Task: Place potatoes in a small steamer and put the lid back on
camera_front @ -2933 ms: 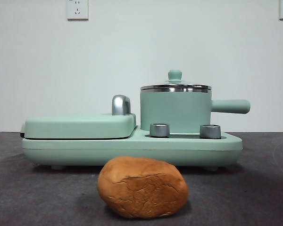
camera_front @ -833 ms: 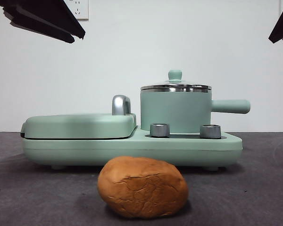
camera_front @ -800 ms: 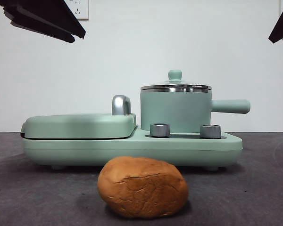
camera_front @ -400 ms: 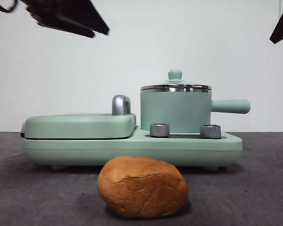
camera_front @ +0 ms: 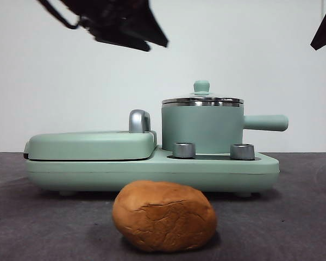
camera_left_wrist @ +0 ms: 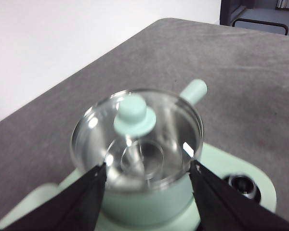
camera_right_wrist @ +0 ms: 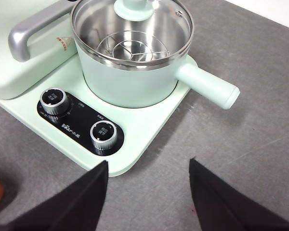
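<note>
Potato untouched on near table, lid still seated on steamer farther back on cooker base; left gripper, jaws spread wide and empty, shifted rightward toward lid knob versus half-second-earlier frame, lid removal likely next; right gripper open, empty, waiting.

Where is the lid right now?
The lid sits closed on the small steamer; the open left gripper hovers over it.
</note>
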Controlling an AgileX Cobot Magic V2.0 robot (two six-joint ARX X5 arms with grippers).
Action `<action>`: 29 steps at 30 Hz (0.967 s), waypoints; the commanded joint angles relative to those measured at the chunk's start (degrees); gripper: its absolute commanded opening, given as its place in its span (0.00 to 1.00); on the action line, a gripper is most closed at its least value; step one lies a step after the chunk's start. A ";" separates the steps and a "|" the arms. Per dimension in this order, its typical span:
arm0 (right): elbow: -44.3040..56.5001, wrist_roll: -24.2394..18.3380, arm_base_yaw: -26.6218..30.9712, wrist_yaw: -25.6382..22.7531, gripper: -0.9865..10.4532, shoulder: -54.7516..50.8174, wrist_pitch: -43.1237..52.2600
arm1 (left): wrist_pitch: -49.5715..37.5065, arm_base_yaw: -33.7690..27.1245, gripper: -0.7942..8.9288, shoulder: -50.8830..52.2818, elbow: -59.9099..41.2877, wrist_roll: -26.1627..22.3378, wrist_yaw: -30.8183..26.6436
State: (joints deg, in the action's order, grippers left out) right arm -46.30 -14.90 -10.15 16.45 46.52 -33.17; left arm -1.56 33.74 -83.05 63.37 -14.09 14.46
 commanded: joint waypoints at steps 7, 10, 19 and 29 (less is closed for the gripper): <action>-1.05 1.44 -0.28 0.00 0.32 0.20 0.37 | 0.96 1.46 0.37 -11.45 13.77 4.61 -0.13; -1.05 1.44 -0.28 0.00 0.32 0.20 0.37 | 1.20 1.99 0.37 -14.47 17.16 4.72 -0.13; -1.05 1.46 -0.28 0.02 0.32 0.20 0.57 | 1.53 2.95 0.37 -22.64 24.28 4.52 -0.13; -1.05 1.46 -0.28 0.02 0.32 0.20 0.98 | 1.53 2.93 0.37 -29.97 29.05 4.57 -0.66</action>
State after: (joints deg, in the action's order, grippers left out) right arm -46.30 -14.48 -10.15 16.45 46.52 -32.73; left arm 0.64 36.23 -111.79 90.63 -9.63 13.74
